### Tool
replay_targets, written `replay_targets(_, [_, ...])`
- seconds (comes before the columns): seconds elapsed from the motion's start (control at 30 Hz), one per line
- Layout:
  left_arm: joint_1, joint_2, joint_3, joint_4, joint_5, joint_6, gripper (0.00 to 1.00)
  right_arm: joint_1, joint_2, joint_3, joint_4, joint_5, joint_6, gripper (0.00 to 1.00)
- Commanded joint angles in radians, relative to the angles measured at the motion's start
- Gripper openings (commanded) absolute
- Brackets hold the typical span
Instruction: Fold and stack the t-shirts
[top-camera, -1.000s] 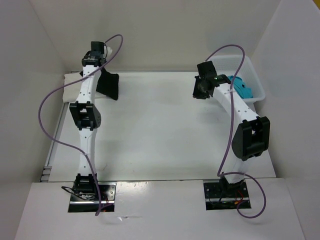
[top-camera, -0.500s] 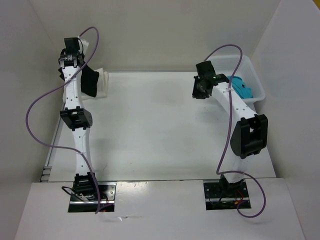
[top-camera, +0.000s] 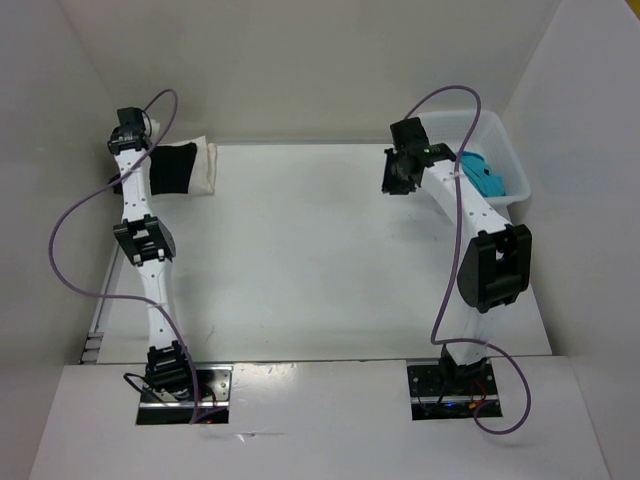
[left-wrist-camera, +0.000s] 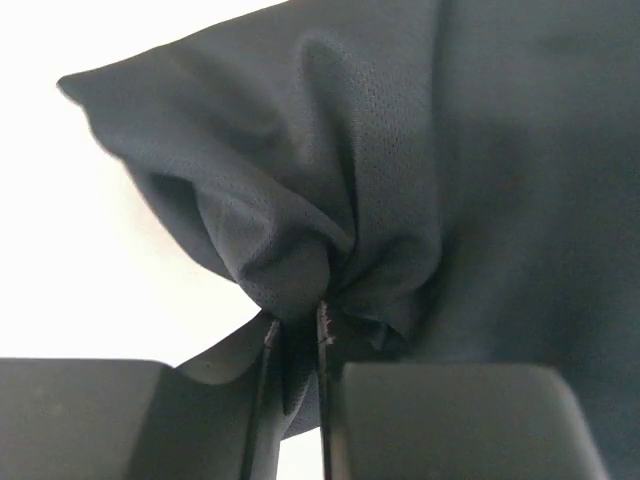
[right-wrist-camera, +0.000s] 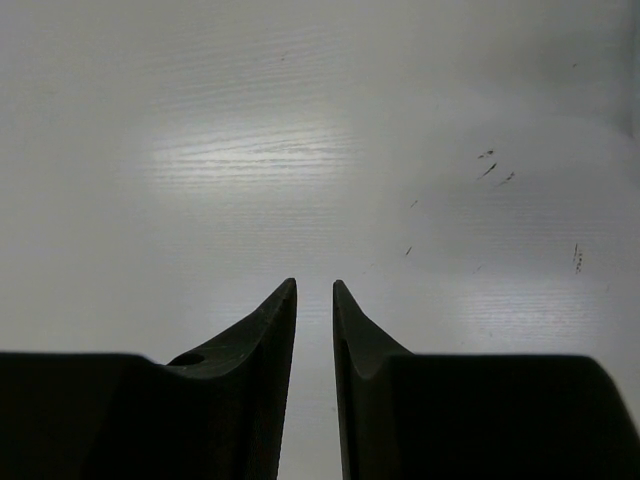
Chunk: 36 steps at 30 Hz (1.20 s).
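**Top external view.** The left arm reaches out to about 10 o'clock on the counter (top-camera: 320, 260). There the left gripper (top-camera: 131, 137) hangs at the left edge of a small stack. In the stack the black t-shirt (top-camera: 172, 168) lies folded on top of the cream-white t-shirt (top-camera: 206, 165), which shows as a pale strip along the black one's right side. From this height the jaws cannot be made out.

The right arm bends toward 2 o'clock. The right gripper (top-camera: 397, 176) hovers over bare counter, just left of the white basket (top-camera: 503, 135) in the far right corner. The turquoise t-shirt (top-camera: 487, 180) lies crumpled inside that basket, well apart from the stack.

**Left wrist view.** The left gripper (left-wrist-camera: 295, 340) has its jaws drawn nearly together. A gathered fold of the black t-shirt (left-wrist-camera: 450, 150) is pinched in the thin slit between them. The cloth puckers into creases right at the tips and spreads away toward 12 and 2 o'clock, filling most of the frame. A pale surface shows at 9 to 10 o'clock, but whether it is cloth or counter cannot be told.

**Right wrist view.** The right gripper (right-wrist-camera: 314, 295) stands only slightly open. A narrow gap separates the two dark tips, and nothing is between them. Beneath it is plain white counter (right-wrist-camera: 300, 150), with a soft glare patch toward 11 o'clock and a few small dark specks toward 2 o'clock.
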Motion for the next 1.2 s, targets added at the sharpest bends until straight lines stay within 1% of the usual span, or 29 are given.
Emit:
replay_targets(0.0, [0.043, -0.042, 0.020, 0.043, -0.091, -0.032, 0.21, -0.004, 0.016, 0.059, -0.005, -0.042, -0.011, 0.26])
replay_targets(0.03, [0.043, -0.051, 0.020, 0.043, -0.091, -0.032, 0.28, -0.004, 0.016, 0.059, -0.005, -0.042, -0.011, 0.26])
replay_targets(0.1, [0.054, -0.060, 0.020, 0.053, -0.116, -0.032, 0.31, -0.004, 0.016, 0.080, -0.005, -0.053, -0.011, 0.26])
replay_targets(0.17, [0.054, -0.070, 0.020, 0.062, -0.147, -0.019, 0.35, -0.004, 0.027, 0.090, -0.014, -0.063, -0.011, 0.26])
replay_targets(0.3, [0.054, -0.096, 0.020, 0.062, -0.174, 0.002, 0.38, -0.004, 0.027, 0.099, -0.014, -0.073, -0.011, 0.27])
replay_targets(0.33, [0.054, -0.108, 0.020, 0.062, -0.209, 0.016, 0.40, -0.004, 0.027, 0.099, -0.014, -0.082, -0.011, 0.27])
replay_targets(0.43, [0.054, -0.129, 0.020, 0.071, -0.251, 0.046, 0.45, -0.004, 0.027, 0.088, -0.014, -0.092, -0.011, 0.27])
replay_targets(0.47, [0.054, -0.142, 0.020, 0.080, -0.272, 0.066, 0.45, 0.005, 0.027, 0.088, -0.014, -0.092, -0.011, 0.27])
replay_targets(0.63, [0.034, -0.206, 0.020, 0.089, -0.295, 0.091, 0.54, 0.005, 0.027, 0.077, -0.005, -0.111, -0.011, 0.27])
replay_targets(0.67, [0.021, -0.218, 0.020, 0.077, -0.267, 0.091, 0.59, 0.014, 0.036, 0.077, -0.005, -0.120, -0.011, 0.29])
replay_targets(0.77, [-0.034, -0.267, 0.020, 0.017, -0.175, 0.091, 0.65, 0.014, 0.036, 0.068, 0.004, -0.120, -0.011, 0.29])
replay_targets(0.8, [-0.049, -0.277, 0.020, 0.002, -0.114, 0.079, 0.68, 0.014, 0.045, 0.068, 0.004, -0.120, -0.011, 0.29])
replay_targets(0.87, [-0.093, -0.288, 0.020, -0.045, -0.028, 0.079, 0.71, 0.014, 0.045, 0.068, 0.004, -0.120, -0.011, 0.29])
replay_targets(0.93, [-0.121, -0.275, 0.020, -0.087, 0.020, 0.067, 0.74, 0.024, 0.055, 0.068, 0.004, -0.120, -0.011, 0.29])
replay_targets(0.97, [-0.144, -0.266, 0.020, -0.099, 0.040, 0.067, 0.74, 0.024, 0.055, 0.059, 0.004, -0.120, -0.011, 0.29])
replay_targets(1.0, [-0.144, -0.242, 0.020, -0.110, 0.077, 0.057, 0.74, 0.024, 0.055, 0.059, 0.004, -0.120, -0.011, 0.29])
replay_targets(1.07, [-0.158, -0.208, 0.020, -0.121, 0.077, 0.048, 0.72, 0.024, 0.055, 0.048, 0.004, -0.120, -0.011, 0.29])
replay_targets(1.17, [-0.158, -0.136, 0.020, -0.121, 0.038, 0.025, 0.66, 0.024, 0.055, 0.028, 0.004, -0.120, -0.011, 0.30])
